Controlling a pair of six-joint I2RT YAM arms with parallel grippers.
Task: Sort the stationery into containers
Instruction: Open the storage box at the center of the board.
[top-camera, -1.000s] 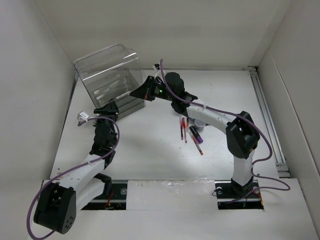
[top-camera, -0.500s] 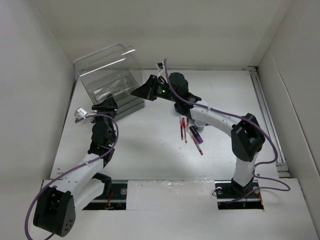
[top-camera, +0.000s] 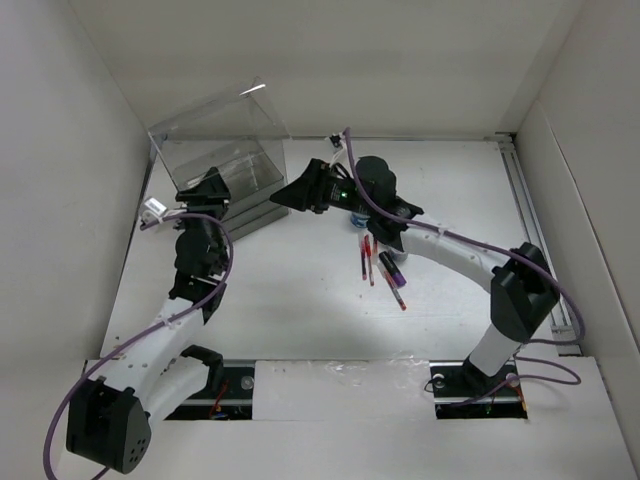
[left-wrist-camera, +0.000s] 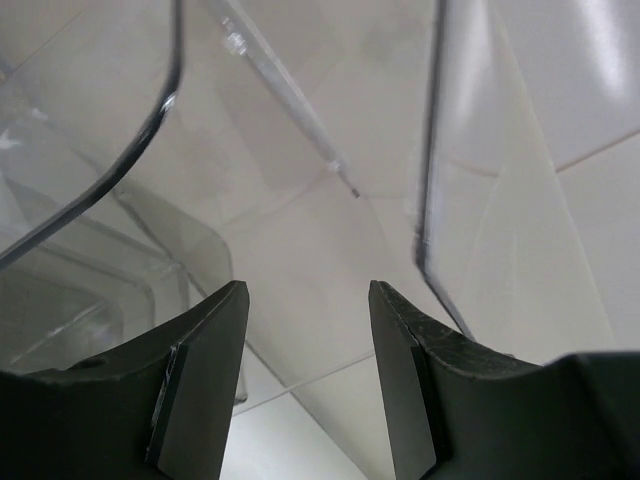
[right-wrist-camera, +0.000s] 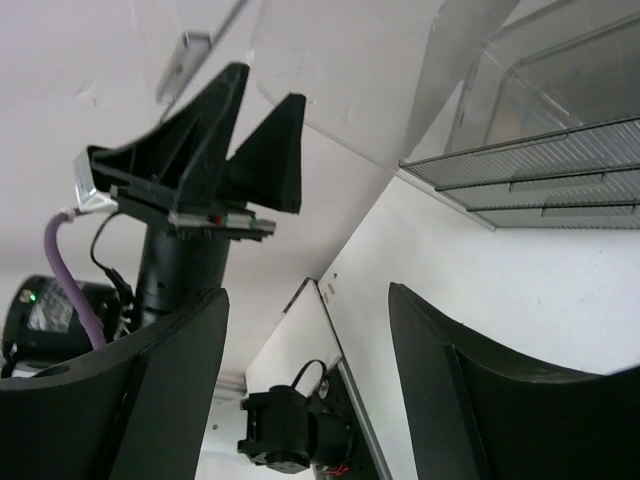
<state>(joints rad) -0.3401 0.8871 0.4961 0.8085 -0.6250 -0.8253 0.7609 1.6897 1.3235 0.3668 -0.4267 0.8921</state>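
The clear organiser box (top-camera: 225, 165) stands at the back left, its lid (top-camera: 215, 115) up. My left gripper (top-camera: 207, 186) is at the box's front left corner, open, with only clear plastic walls (left-wrist-camera: 440, 150) beyond its jaws (left-wrist-camera: 308, 292). My right gripper (top-camera: 297, 190) hangs just right of the box's front, open and empty (right-wrist-camera: 305, 300), facing the ribbed drawers (right-wrist-camera: 545, 170) and the left gripper (right-wrist-camera: 215, 140). Thin red pens (top-camera: 366, 258), a dark marker with a purple end (top-camera: 391, 268) and a small blue roll (top-camera: 356, 222) lie on the table under the right arm.
White walls close in the table on the left, back and right. A metal rail (top-camera: 535, 225) runs along the right edge. Purple cables (top-camera: 225, 265) trail along both arms. Both arm bases sit on the near edge (top-camera: 330, 380).
My right gripper has opened and drawn back to the right, away from the box. The box's lid has swung up. My left gripper has moved up closer to the box's front corner.
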